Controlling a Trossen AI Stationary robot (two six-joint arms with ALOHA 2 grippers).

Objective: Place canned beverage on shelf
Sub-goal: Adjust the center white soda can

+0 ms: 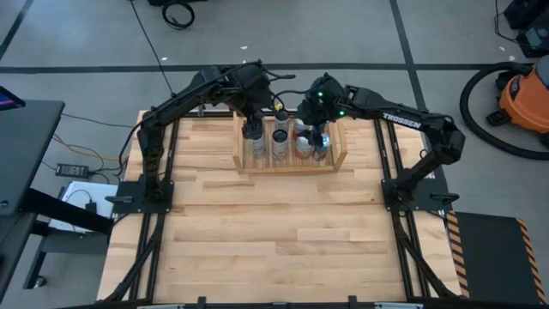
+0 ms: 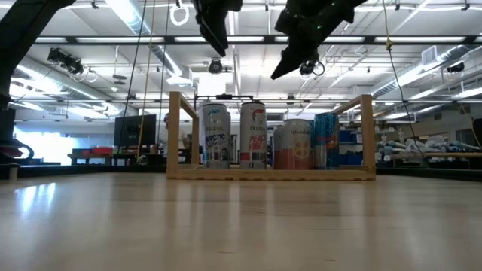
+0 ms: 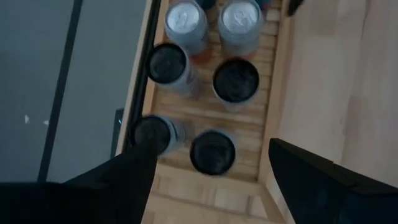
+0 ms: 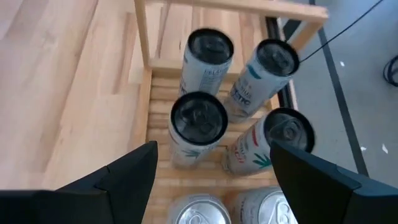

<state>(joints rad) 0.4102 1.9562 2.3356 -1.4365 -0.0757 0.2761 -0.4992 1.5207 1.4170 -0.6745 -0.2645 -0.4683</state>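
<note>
The light wooden shelf stands at the table's far middle and holds several cans upright on its slatted base. My left gripper hovers open and empty above the shelf's left part; the low view shows it well clear of the can tops. My right gripper hovers open and empty above the shelf's right part, also above the cans. The left wrist view looks down on black-topped cans between its fingers. The right wrist view does the same, with its fingers spread.
Bare wooden table top lies between the shelf and the near edge. The shelf's two upright side boards rise about as high as the cans. An orange vacuum and cables lie on the floor beyond the table.
</note>
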